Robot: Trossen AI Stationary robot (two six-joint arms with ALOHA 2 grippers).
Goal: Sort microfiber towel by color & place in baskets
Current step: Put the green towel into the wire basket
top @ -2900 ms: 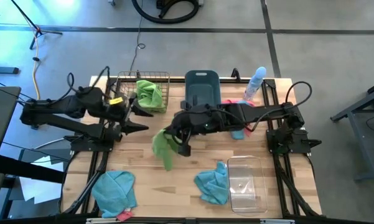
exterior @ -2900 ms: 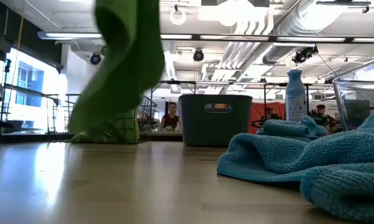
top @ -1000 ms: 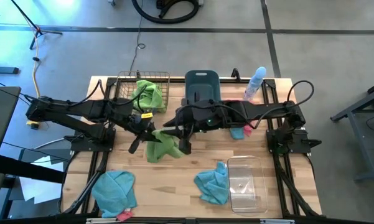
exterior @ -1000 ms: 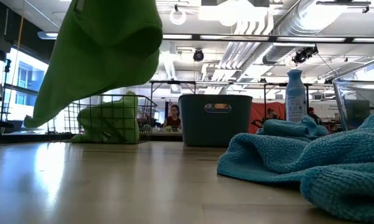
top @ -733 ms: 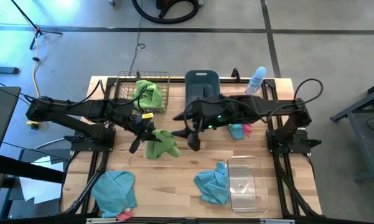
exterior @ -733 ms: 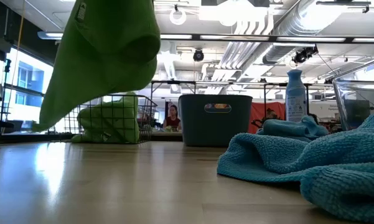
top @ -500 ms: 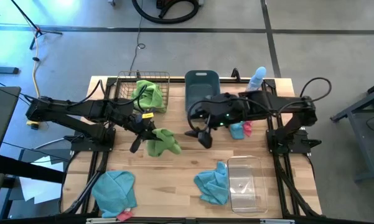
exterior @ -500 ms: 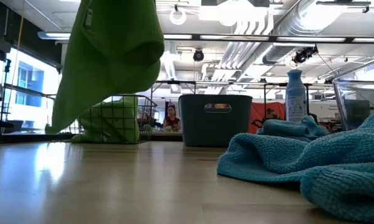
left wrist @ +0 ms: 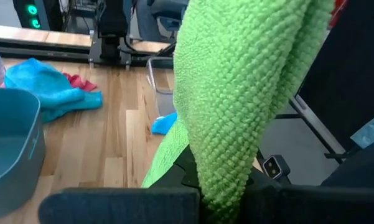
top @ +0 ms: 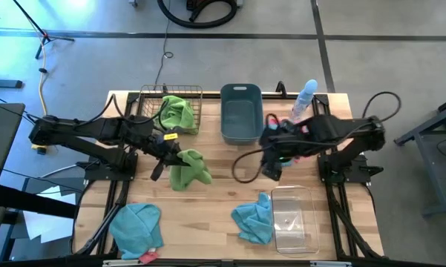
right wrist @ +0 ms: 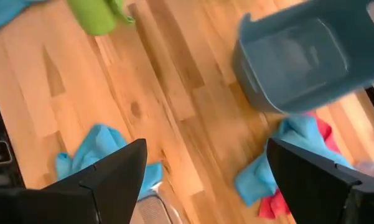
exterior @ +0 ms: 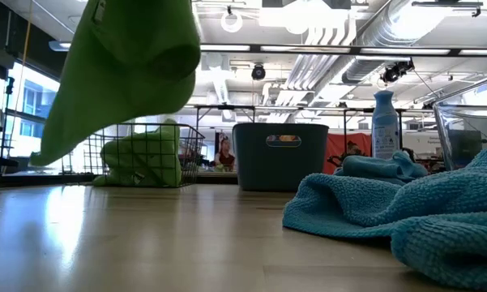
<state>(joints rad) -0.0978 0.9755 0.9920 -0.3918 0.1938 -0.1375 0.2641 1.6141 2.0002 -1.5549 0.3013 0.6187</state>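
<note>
At the near edge of the table [top: 208, 200] lay two light blue towels: one at the near left [top: 136, 226] with a scrap of pink showing under it, the other [top: 253, 217] bunched against the left side of the clear plastic bin [top: 292, 217]. In the low view this second cloth filled the near right as a thick, looped, fuzzy heap.

Farther in, at mid-table, the left gripper [top: 167, 154] held a lime green towel [top: 187, 167] pinched between its fingers. The cloth hung crumpled below the jaws, clear of the wood in the low view, its nubbly weave plain in the left wrist view. To the right, well apart from it, the right gripper [top: 271, 167] hovered over bare wood with its jaws spread wide and nothing between them.

Beyond the right gripper, a blue towel and a pink one [top: 293, 138] lay heaped together just right of the grey-blue tub [top: 240, 113]. At the far edge the copper wire basket [top: 151, 104] held another lime green towel [top: 177, 113], folded loosely. A pale spray bottle [top: 303, 99] stood at the far right.
</note>
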